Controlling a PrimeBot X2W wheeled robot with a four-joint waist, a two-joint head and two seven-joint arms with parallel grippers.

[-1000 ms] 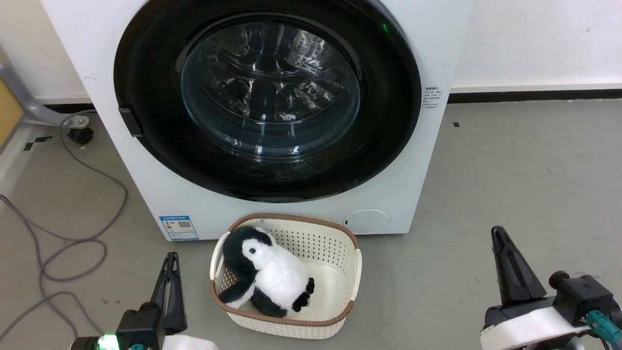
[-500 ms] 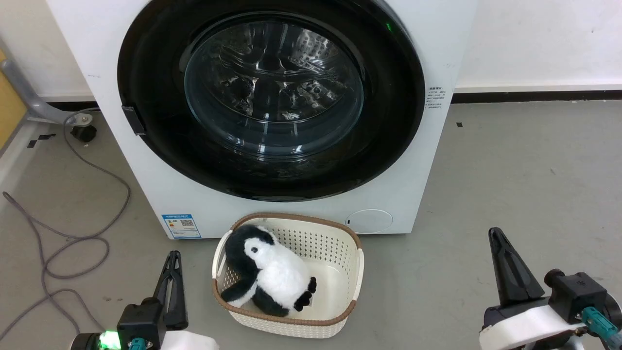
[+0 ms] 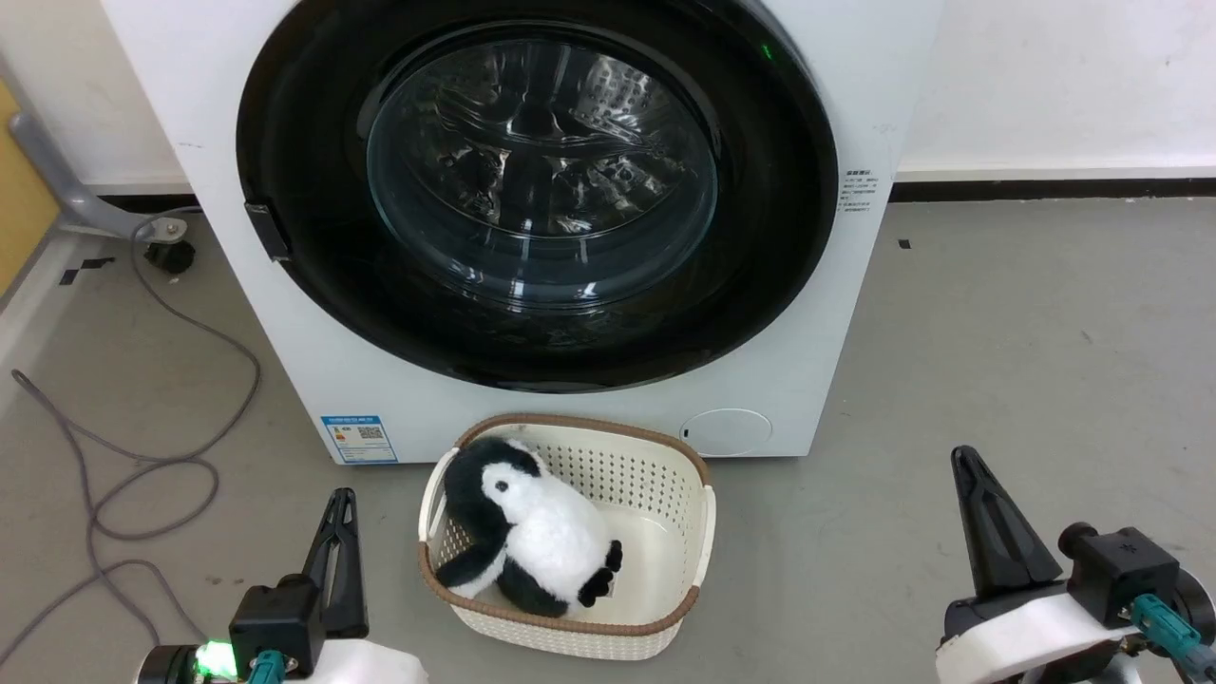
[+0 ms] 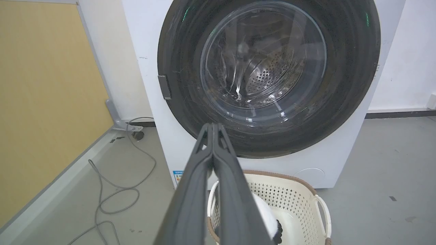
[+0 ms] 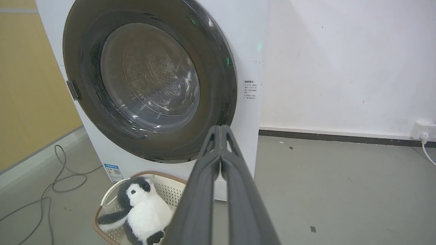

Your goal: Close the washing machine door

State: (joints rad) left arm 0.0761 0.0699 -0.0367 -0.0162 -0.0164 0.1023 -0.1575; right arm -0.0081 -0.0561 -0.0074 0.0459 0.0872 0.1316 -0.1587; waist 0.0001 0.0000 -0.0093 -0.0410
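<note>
Two grippers, left gripper and right gripper, both pinched closed and empty, flank one basket holding one plush penguin; just beyond, one washing machine, washing machine door flush against its front, looped cable left, open floor right.

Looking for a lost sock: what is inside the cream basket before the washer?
A black-and-white plush penguin lies in the cream perforated basket with brown rim, beside bare basket floor. Anything under the penguin is hidden.

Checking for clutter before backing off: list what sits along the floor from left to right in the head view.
grey cable → left gripper → cream basket holding the penguin toy → right gripper
</note>
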